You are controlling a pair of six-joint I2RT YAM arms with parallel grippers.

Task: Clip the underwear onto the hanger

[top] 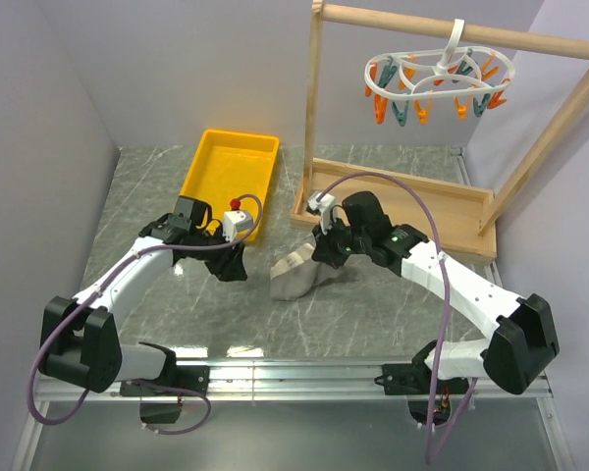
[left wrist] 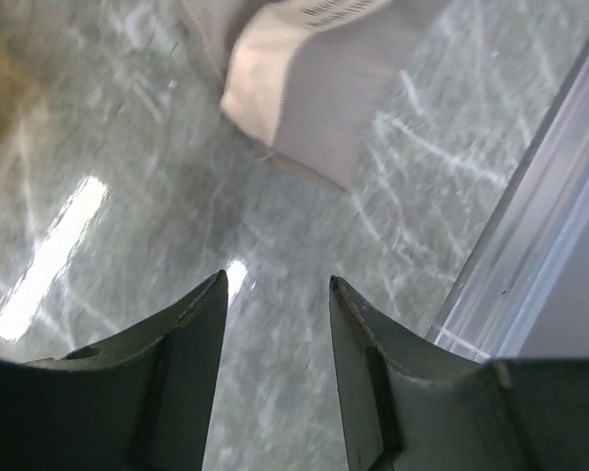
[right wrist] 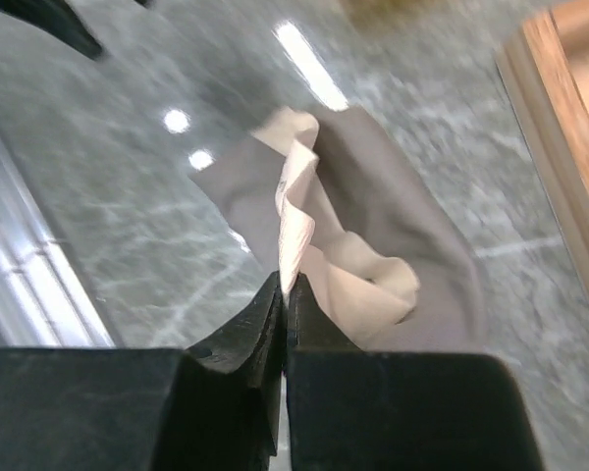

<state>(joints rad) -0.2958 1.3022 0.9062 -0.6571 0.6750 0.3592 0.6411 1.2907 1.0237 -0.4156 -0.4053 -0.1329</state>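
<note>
The grey-taupe underwear (top: 294, 275) with a beige waistband is bunched on the table's middle, one edge lifted. My right gripper (top: 324, 253) is shut on its waistband; the right wrist view shows the jaws (right wrist: 287, 287) pinching the beige fold of the underwear (right wrist: 373, 206). My left gripper (top: 238, 270) is open and empty, low over the table to the left of the underwear, whose waistband and label (left wrist: 314, 69) show ahead of its fingers (left wrist: 275, 285). The white ring hanger (top: 437, 74) with orange and teal clothespins hangs from the wooden rack's top bar, far from both grippers.
A yellow tray (top: 229, 175) lies at the back left, just behind the left arm. The wooden rack frame (top: 393, 201) stands at the back right, its base board close behind the right gripper. A metal rail (top: 294, 378) runs along the near edge.
</note>
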